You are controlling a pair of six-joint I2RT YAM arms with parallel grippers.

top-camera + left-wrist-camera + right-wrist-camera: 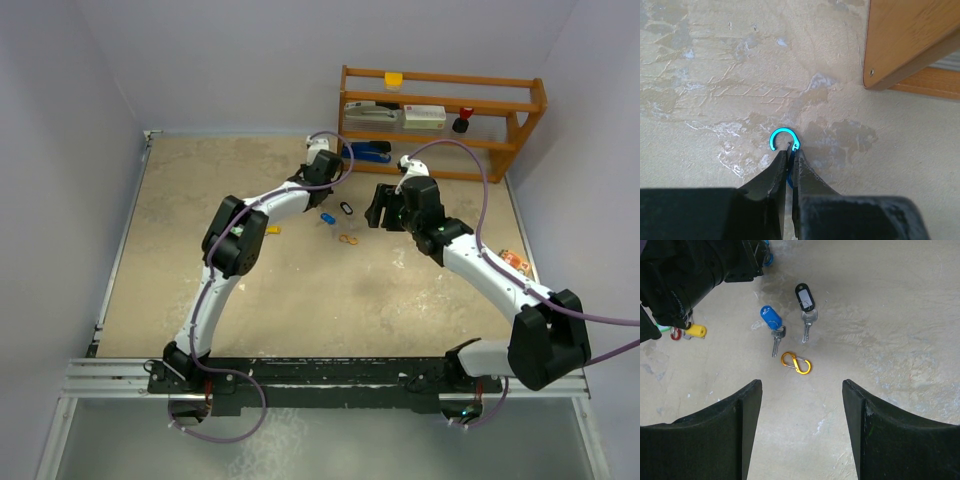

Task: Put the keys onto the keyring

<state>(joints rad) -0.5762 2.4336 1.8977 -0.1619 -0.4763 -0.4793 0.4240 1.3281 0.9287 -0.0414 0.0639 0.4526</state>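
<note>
Beneath the released right pincer [802,390], flat on the counter [900,330]: blue-tagged key [771,319] just beside black-tagged key [805,299], orange hook [796,363] near both, yellow tag [696,331] well apart (by a red hook [675,334]). Near the wooden shelf [910,40], left pincer [790,152] clenched on a blue keyring [781,131], loop poking past the tips.

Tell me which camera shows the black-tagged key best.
Right wrist: the black-tagged key lies unobstructed, its white label and metal blade clear. Top external shows it only as a tiny dark oval. Left wrist misses it, showing just the blue keyring in the left gripper.
</note>
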